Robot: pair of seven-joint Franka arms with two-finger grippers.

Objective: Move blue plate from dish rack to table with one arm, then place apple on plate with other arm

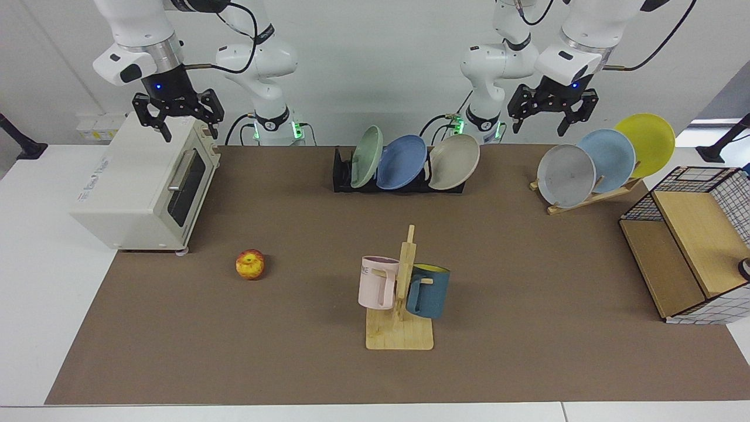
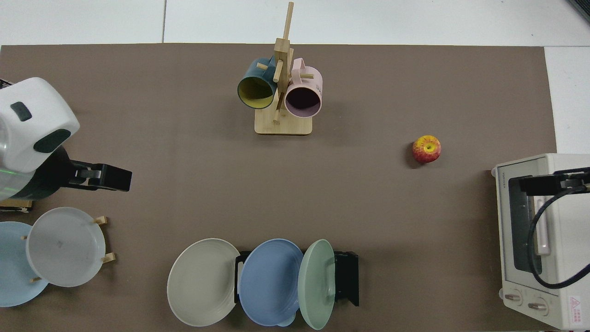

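Fingers spread and empty on both grippers, left (image 1: 552,115) and right (image 1: 178,119); blue plate (image 1: 401,162) racked; apple (image 1: 250,264) on open desk (image 1: 527,305).

Pretty plain setup: a bare white wall (image 1: 375,70) runs behind everything, evenly lit with soft light and no hard shadows. The surface (image 1: 35,281) is a brown mat over a white table, made of panels with visible seams along the near edge. Off at the far edge there's a bright strip (image 1: 712,123), maybe a window.
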